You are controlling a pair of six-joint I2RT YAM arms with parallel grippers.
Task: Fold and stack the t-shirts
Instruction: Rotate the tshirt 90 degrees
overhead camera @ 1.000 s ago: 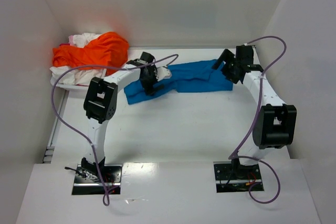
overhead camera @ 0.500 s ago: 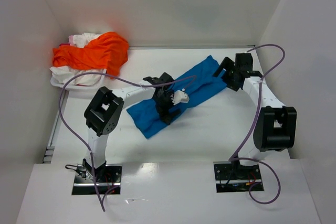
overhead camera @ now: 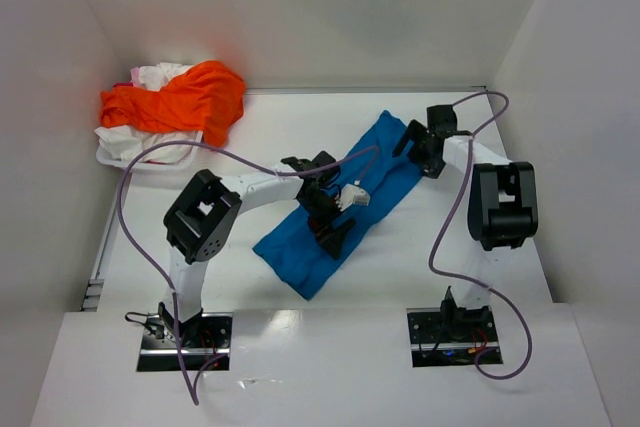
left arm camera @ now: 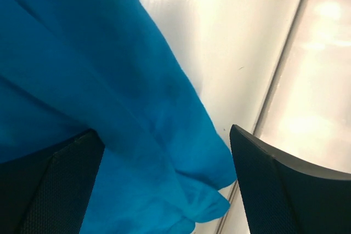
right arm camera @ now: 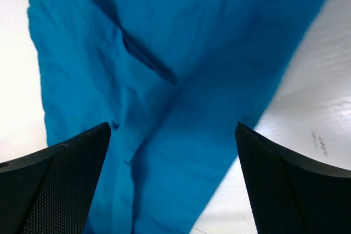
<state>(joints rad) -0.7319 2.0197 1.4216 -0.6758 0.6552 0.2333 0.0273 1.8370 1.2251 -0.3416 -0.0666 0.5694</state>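
Blue t-shirt (overhead camera: pixel 297 252) has swung off the far edge and now lies central on the worktop (overhead camera: pixel 420 257), long axis 1 to 7 o'clock. Left hand (overhead camera: pixel 333 230) over its middle, right hand (overhead camera: pixel 418 147) at the 1 o'clock end. Both have fingers apart, cloth beneath. Left hand nearer the 7 o'clock end.

White arms (overhead camera: pixel 255 185) carry black textured fingers (left arm camera: pixel 279 190), purple cables (overhead camera: pixel 121 207).

Lab booth, white walls (overhead camera: pixel 300 17), bolted arms (overhead camera: pixel 203 219)
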